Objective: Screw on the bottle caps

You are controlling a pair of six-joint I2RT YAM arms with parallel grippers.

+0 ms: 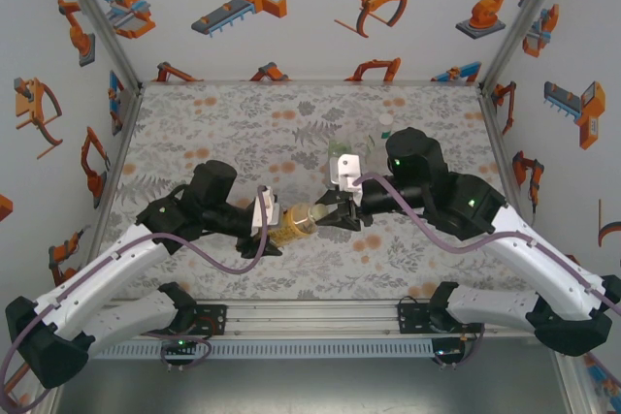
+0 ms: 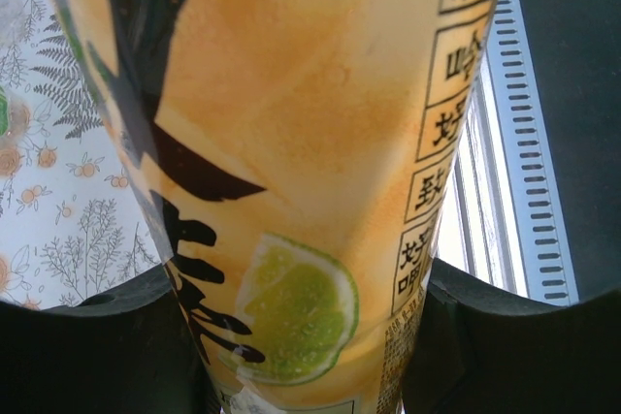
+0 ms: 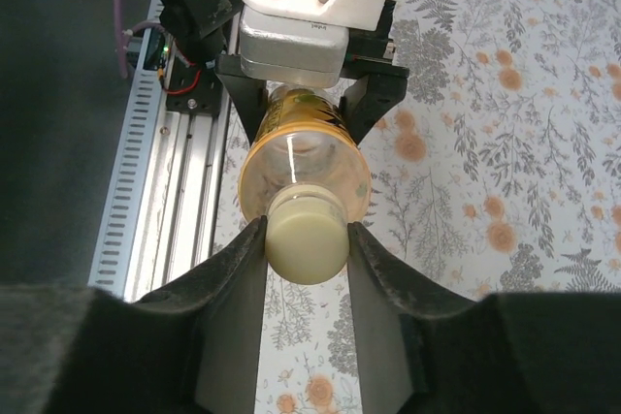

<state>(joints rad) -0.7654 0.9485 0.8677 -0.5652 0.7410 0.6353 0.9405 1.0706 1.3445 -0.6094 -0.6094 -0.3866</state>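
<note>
The amber bottle (image 1: 296,223) is held tilted, cap end up, above the table between the two arms. My left gripper (image 2: 306,336) is shut on its body (image 2: 291,143), with a black finger pressed against each side of the lime-slice label. A pale yellow bottle cap (image 3: 306,244) sits on the bottle's neck, facing the right wrist camera. My right gripper (image 3: 306,239) is shut on that cap, with both fingers touching its sides. In the top view the right gripper (image 1: 325,212) meets the bottle's mouth end, and the left gripper (image 1: 267,225) holds the other end.
Two more small clear bottles stand behind the right wrist, one green-tinted (image 1: 342,150) and one further back (image 1: 385,123). The metal rail (image 3: 160,172) along the table's near edge runs in front of the held bottle. The floral table (image 1: 223,133) is walled on three sides.
</note>
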